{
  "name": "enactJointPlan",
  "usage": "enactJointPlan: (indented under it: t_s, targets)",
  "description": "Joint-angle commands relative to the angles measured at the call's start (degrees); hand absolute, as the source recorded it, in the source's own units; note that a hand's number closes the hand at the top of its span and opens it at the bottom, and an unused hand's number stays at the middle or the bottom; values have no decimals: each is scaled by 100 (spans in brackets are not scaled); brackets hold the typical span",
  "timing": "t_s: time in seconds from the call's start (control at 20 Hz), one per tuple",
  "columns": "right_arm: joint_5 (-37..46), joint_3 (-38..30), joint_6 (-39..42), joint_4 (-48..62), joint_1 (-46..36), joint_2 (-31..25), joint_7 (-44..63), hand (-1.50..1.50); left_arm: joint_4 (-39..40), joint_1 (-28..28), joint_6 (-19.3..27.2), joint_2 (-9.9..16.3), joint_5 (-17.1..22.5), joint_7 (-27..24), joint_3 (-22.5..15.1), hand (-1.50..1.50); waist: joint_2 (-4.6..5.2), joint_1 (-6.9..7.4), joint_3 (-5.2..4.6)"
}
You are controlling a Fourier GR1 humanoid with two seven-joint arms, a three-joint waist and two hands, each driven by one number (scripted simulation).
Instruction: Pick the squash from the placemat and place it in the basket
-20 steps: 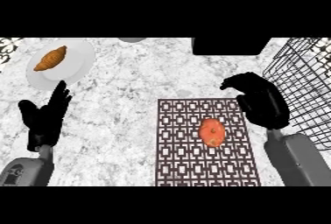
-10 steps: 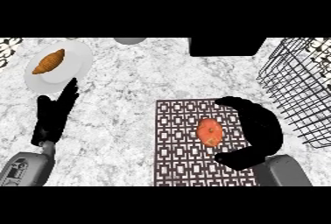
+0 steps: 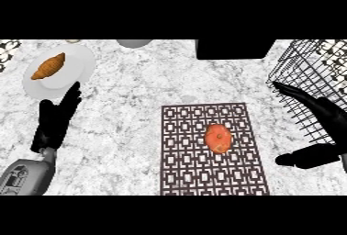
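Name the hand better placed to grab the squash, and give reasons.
Right. The right hand is open beside the placemat, between the squash and the basket. The left hand rests farther off, near the croissant plate.

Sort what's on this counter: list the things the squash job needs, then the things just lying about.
For the job:
squash
placemat
basket
right hand, open beside the placemat

Lying about:
plate with croissant
black box at the back
grey dish at the far edge
left hand, resting open
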Motion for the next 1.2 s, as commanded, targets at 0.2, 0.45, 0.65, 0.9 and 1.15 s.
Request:
enactJointPlan:
  t_s: [0.2,0.45,0.65,0.9,1.15]
  targets:
    - [160,14,1806,-625,272,-1827,308,-150,-39,-117,-71,-66,-28,99,5,0,15,64,12]
    - [62,-267,2300,-844,125,-1482,847,-150,416,-353,-123,-347,-281,-26,69,0,39,122,14]
    - [657,-90,1990,-716,229,-716,1046,-150,-394,165,-34,-487,-464,112,-31,0,35,175,17]
    - [537,-811,2247,-1246,708,-658,1139,-150,-91,-323,-375,-333,-434,399,389,0,31,113,16]
    - [1394,-546,1707,-616,432,136,1000,-150,-425,84,-275,-627,-727,363,165,0,35,169,18]
